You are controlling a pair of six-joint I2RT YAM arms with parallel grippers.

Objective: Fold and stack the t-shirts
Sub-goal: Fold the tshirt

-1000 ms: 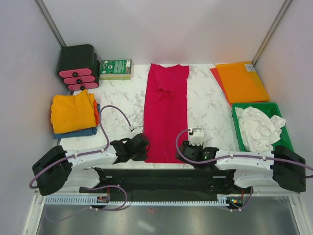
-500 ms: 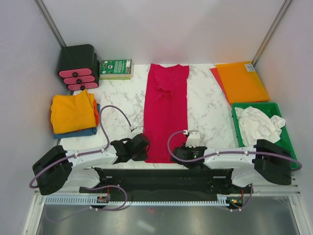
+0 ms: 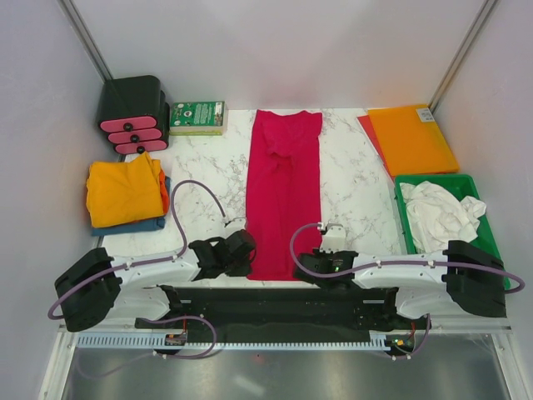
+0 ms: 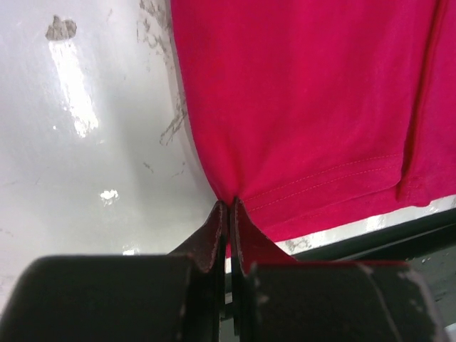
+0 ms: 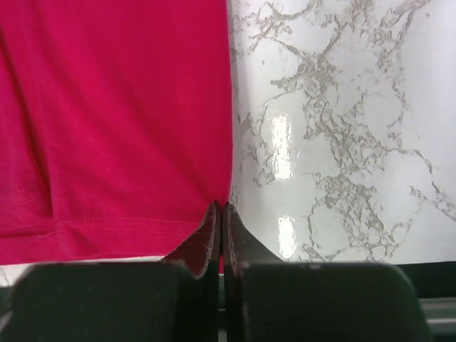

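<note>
Right jaws newly closed on crimson t-shirt (image 3: 281, 192) hem; left jaws, as before, likewise

Crimson t-shirt (image 3: 283, 196): lying flat, folded into long narrow strip, running down centre of table (image 3: 354, 187), hem sitting at table's near edge. Golden-yellow t-shirt (image 3: 123, 192): folded, resting on top of blue t-shirt (image 3: 137, 226), pair sitting at table's left edge. White t-shirt (image 3: 441, 215): lying crumpled at table's right edge.
</note>
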